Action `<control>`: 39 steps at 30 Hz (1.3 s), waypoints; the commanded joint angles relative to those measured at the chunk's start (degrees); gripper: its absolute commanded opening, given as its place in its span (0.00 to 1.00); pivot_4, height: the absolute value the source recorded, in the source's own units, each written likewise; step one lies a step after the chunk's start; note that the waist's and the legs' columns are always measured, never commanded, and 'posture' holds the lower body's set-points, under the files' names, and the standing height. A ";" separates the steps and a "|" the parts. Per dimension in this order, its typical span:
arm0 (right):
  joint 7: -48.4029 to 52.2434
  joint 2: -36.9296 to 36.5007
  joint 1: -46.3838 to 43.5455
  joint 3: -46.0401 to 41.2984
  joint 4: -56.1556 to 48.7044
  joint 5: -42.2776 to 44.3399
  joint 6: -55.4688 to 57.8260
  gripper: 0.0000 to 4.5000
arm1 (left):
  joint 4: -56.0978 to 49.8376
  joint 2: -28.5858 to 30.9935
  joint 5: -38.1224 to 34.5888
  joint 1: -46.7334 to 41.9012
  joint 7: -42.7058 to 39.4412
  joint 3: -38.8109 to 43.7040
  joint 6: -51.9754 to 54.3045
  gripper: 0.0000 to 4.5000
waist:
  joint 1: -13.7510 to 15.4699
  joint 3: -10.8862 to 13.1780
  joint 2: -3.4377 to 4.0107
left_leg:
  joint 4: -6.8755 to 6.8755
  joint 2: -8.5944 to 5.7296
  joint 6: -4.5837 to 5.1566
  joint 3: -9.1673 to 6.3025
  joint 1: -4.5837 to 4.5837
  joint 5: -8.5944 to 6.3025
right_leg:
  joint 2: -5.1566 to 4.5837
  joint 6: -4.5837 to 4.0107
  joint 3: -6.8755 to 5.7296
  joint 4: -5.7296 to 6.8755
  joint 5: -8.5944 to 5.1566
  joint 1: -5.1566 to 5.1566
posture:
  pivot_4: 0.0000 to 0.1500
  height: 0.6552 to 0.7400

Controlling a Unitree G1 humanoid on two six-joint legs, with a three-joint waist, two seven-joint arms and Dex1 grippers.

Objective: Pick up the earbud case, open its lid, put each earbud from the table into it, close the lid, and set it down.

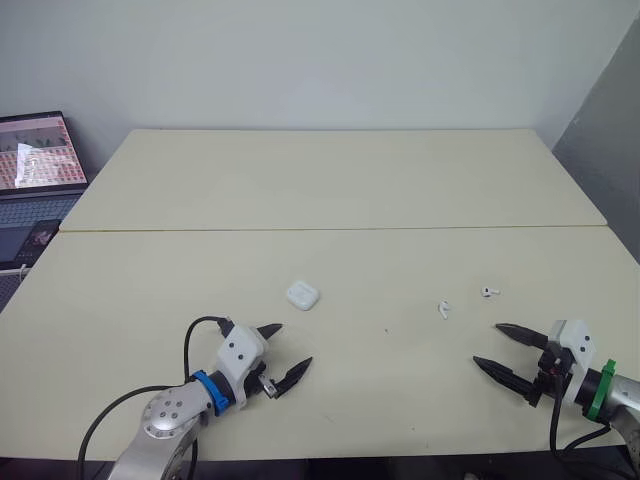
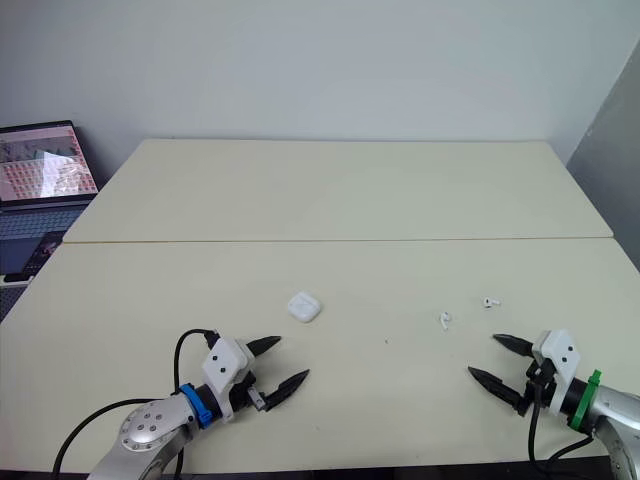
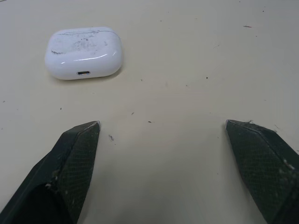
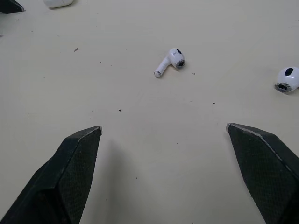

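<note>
A white earbud case (image 1: 302, 295) lies shut on the cream table (image 1: 330, 190), near the middle front. My left gripper (image 1: 284, 352) stands open just short of the case (image 3: 84, 52), nothing between its fingers. Two white earbuds lie to the right: one earbud (image 1: 442, 310) nearer the centre, the other earbud (image 1: 489, 292) a little farther right. My right gripper (image 1: 496, 346) is open near the table's front right, a short way in front of both earbuds (image 4: 170, 61) (image 4: 286, 79), holding nothing.
A laptop (image 1: 38, 160) with a lit screen sits off the table's left side. A seam (image 1: 330, 229) runs across the table between its two halves. A grey wall panel (image 1: 610, 130) stands at the right.
</note>
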 commanded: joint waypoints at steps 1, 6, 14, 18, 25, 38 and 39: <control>0.51 -0.36 0.10 -0.76 -0.71 0.05 -0.91 1.00 | -1.67 -0.20 -0.11 0.12 0.14 0.24 -0.90 1.00 | 0.00 0.00 0.00 | 0.00 0.00 0.00 0.00 0.00 0.00 | 0.00 0.00 0.00 0.00 0.00 0.00 | 1.00 1.00; 0.32 -0.17 0.64 -1.03 -1.11 -0.03 -1.29 1.00 | -0.87 -0.11 -0.86 -0.15 -0.79 0.68 -1.63 1.00 | 0.00 0.00 0.00 | 0.00 0.00 0.00 0.00 0.00 0.00 | 0.00 0.00 0.00 0.00 0.00 0.00 | 1.00 1.00; 0.69 0.16 1.10 -1.08 -1.65 0.37 -2.16 1.00 | 0.01 -0.22 -1.98 -1.30 -0.81 2.45 -2.58 1.00 | 0.00 0.00 0.00 | 0.00 0.00 0.00 0.01 0.00 0.00 | 0.00 0.00 0.00 0.00 0.00 0.00 | 1.00 1.00; 1.67 0.56 1.36 -0.96 -2.56 1.02 -3.67 1.00 | 0.55 -1.07 -3.44 -2.98 -0.37 3.69 -2.35 1.00 | 0.00 0.00 0.00 | 0.00 0.00 0.00 0.00 0.00 0.00 | 0.00 0.00 0.00 0.00 0.00 0.00 | 1.00 1.00; 3.86 1.24 2.88 0.74 -11.22 4.16 -2.83 1.00 | 4.41 -3.14 -0.86 -8.38 2.20 3.24 -3.14 1.00 | 0.02 0.00 -0.01 | 0.01 -0.01 0.00 -0.01 -0.01 0.00 | 0.00 0.00 -0.02 0.01 0.00 0.00 | 1.00 1.00; 0.27 1.85 1.97 1.41 -22.17 7.89 1.16 1.00 | 15.80 -8.04 3.52 -18.36 4.62 -0.74 -3.46 1.00 | 0.17 0.01 -0.03 | 0.03 -0.02 -0.01 -0.05 -0.03 0.00 | 0.01 0.00 -0.07 0.01 0.00 -0.02 | 1.00 1.00; 0.22 1.84 2.09 1.38 -22.15 7.73 1.04 1.00 | 16.41 -8.09 3.62 -18.97 4.63 -0.88 -3.35 1.00 | 0.18 0.01 -0.03 | 0.03 -0.01 -0.01 -0.05 -0.03 0.00 | 0.01 0.01 -0.07 0.01 0.00 -0.02 | 1.00 1.00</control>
